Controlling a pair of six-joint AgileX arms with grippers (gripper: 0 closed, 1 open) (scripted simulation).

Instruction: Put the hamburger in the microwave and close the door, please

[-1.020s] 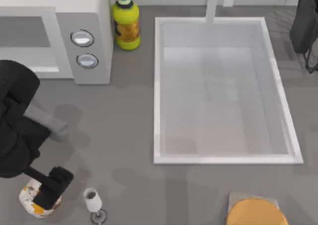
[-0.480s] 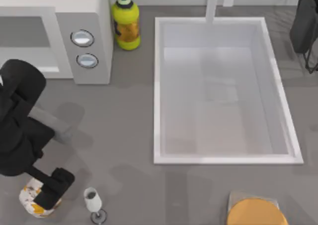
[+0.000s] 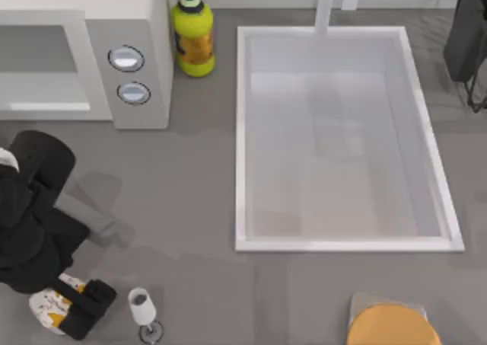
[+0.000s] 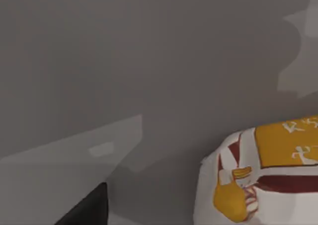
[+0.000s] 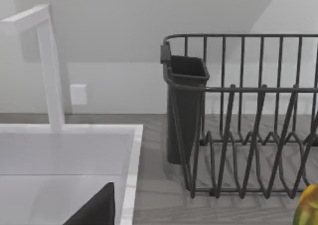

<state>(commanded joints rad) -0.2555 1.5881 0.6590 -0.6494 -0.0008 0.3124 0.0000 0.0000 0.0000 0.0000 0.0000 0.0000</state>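
Note:
The hamburger (image 3: 46, 308), a white-wrapped lump with orange patches, lies on the table's front left corner. My left gripper (image 3: 82, 316) hangs open right beside and partly over it, on its right side. In the left wrist view the hamburger (image 4: 258, 180) is close by, and one dark fingertip (image 4: 92, 209) shows apart from it with bare table between them. The microwave (image 3: 114, 55) stands at the back left with its grey cavity (image 3: 38, 49) exposed and two silver dials (image 3: 126, 59). The door is out of view. One fingertip (image 5: 97, 210) of my parked right gripper shows over the sink's edge.
A small wine glass (image 3: 142, 308) stands just right of my left gripper. A yellow-green bottle (image 3: 192, 36) sits beside the microwave. A white sink (image 3: 242, 132) with a tap (image 3: 327, 6) fills the middle. An orange disc on a grey board (image 3: 392, 326) lies front right. A dark dish rack (image 5: 248, 130) is back right.
My left arm has swung toward the table's front edge. Its gripper has slid a little forward beside the hamburger, which has stayed where it was.

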